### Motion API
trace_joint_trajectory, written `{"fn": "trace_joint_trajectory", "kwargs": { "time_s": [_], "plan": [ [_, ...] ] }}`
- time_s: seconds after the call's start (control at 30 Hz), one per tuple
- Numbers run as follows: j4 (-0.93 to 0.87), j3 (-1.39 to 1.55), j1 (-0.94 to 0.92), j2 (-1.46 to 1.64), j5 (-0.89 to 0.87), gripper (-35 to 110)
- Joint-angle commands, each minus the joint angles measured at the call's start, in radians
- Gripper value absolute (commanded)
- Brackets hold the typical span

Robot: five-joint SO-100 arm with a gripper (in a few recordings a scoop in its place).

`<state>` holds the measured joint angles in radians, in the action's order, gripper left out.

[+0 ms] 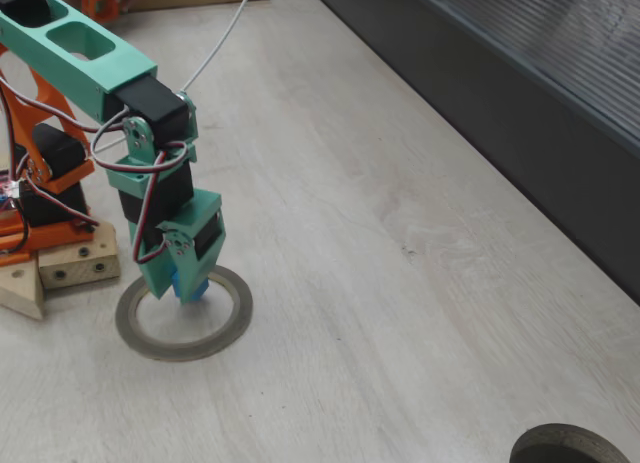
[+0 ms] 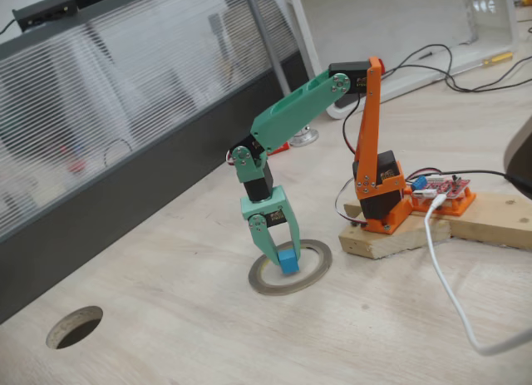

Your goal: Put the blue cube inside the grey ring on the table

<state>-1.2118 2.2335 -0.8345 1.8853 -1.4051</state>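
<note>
Cube-wise, the blue cube (image 2: 288,264) sits pinched between my fingers, my claw (image 2: 283,261) closed on it. It hangs straight down inside the grey ring (image 2: 311,278), roughly in the middle, at or just above the table (image 2: 208,335). I judge letting go is what remains.

Blue cube (image 2: 288,263) — grey ring (image 2: 313,273)

ring (image 2: 290,269) on counter (image 2: 208,335) | cube (image 2: 288,263) inside ring, seemingly touching counter | pincer (image 2: 281,260) around cube
</note>
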Motion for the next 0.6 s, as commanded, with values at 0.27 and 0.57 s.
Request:
{"fn": "trace_joint_trajectory", "kwargs": {
  "time_s": [0.27,0.57],
  "plan": [
    [-0.008,0.017,-0.002,0.028,-0.009,2],
    [-0.008,0.017,-0.008,0.028,-0.008,2]
  ]
}}
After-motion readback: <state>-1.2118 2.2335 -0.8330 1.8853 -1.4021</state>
